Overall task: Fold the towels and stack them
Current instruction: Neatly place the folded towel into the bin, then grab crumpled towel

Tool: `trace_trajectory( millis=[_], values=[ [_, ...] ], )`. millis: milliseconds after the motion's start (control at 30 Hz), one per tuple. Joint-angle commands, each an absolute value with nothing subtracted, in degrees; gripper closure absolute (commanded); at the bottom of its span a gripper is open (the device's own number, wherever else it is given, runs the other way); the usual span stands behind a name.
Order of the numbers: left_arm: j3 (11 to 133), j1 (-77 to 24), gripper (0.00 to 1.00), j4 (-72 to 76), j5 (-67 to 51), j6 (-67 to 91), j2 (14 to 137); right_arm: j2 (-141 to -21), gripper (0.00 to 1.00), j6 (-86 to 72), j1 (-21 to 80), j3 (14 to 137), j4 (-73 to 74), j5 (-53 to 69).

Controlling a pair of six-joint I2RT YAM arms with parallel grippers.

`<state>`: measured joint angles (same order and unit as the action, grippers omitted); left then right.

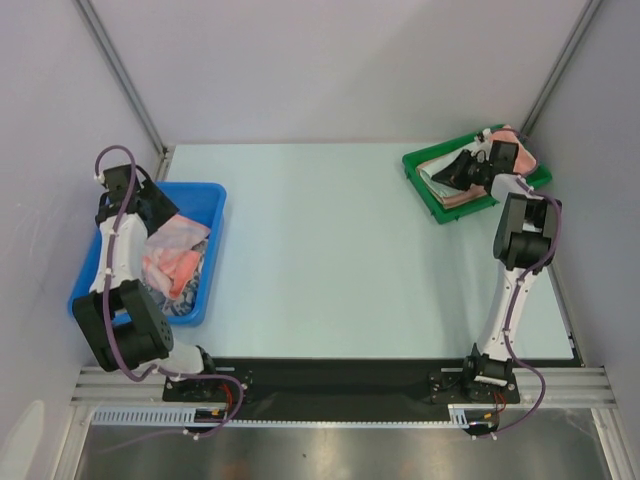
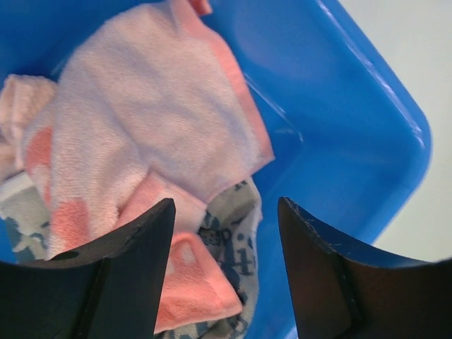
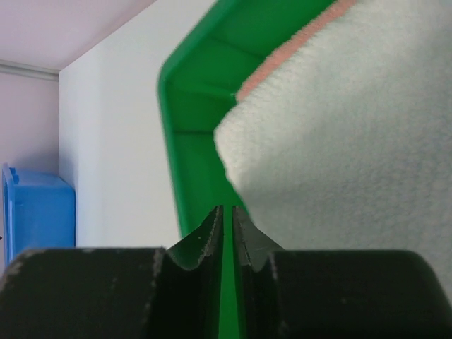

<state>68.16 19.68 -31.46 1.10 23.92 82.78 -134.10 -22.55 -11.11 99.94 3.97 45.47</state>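
A loose heap of towels (image 1: pixel 175 255) lies in the blue bin (image 1: pixel 212 200) at the left. In the left wrist view a pale pink towel (image 2: pixel 148 99) covers a salmon one (image 2: pixel 191 282) and a dark blue patterned one (image 2: pixel 236 240). My left gripper (image 2: pixel 226 212) hangs open just above this heap, nothing between its fingers. At the far right, folded towels (image 1: pixel 450 190) are stacked in the green tray (image 1: pixel 415 165). A pale mint-white towel (image 3: pixel 346 141) tops that stack, with a salmon edge (image 3: pixel 296 53) showing under it. My right gripper (image 3: pixel 227 212) is shut at the stack's corner, holding nothing.
The blue bin's wall (image 2: pixel 339 106) rises right of my left fingers. The green tray's rim (image 3: pixel 205 92) curves close in front of my right fingers. The pale table (image 1: pixel 320 250) stretches between bin and tray. Grey walls close in the sides.
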Motion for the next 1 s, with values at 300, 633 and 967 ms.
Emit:
trace_trajectory(
  millis=[300,633,967],
  values=[
    [69.9,21.0,0.37,-37.7,15.3,22.2,89.8,-104.7,0.62,-25.0,-0.3,86.8,1.1,41.8],
    [62.5,21.0,0.33,-39.8,27.3,26.4,85.8,-102.6,0.6,-19.4,11.6,84.5,4.7,40.2],
    [65.8,20.7,1.0,-38.5,12.1,25.8,81.5,-95.3,0.62,-19.4,12.7,83.2,7.4,40.5]
  ],
)
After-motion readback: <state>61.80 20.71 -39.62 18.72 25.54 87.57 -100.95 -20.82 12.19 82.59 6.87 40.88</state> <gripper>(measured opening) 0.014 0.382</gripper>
